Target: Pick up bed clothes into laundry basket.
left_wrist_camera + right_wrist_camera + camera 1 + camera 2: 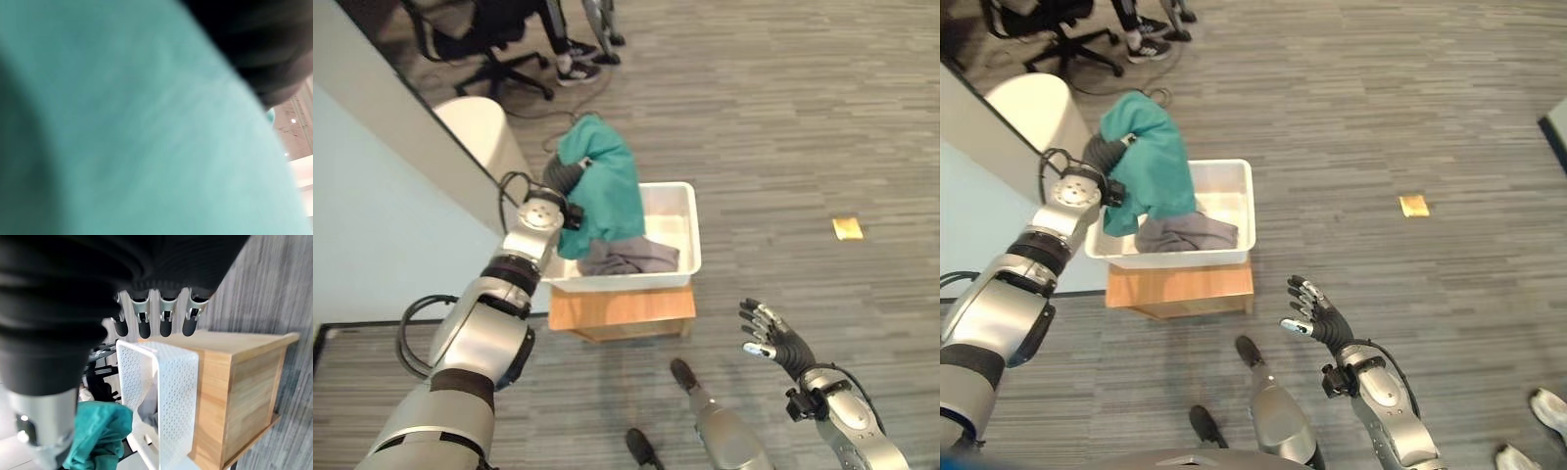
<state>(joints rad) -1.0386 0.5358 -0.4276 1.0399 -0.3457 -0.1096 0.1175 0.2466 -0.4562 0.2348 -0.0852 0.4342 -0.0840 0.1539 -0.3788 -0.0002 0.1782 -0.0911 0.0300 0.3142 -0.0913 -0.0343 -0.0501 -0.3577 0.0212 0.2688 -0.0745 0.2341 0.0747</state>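
Basket on stand, cloth draped over the left robot hand above it.

White perforated plastic laundry basket (691,227) sits on low wooden box stand (625,311). Grey crumpled garment (628,258) lies inside, at front. Teal cloth (607,186) hangs over basket's left rim. Right robot hand (773,336) off to front-right, over grey plank floor (783,117). Black wheeled office chair (487,44) far behind.

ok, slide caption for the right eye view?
Teal cloth draped over left arm above white basket on wooden box; right hand open.
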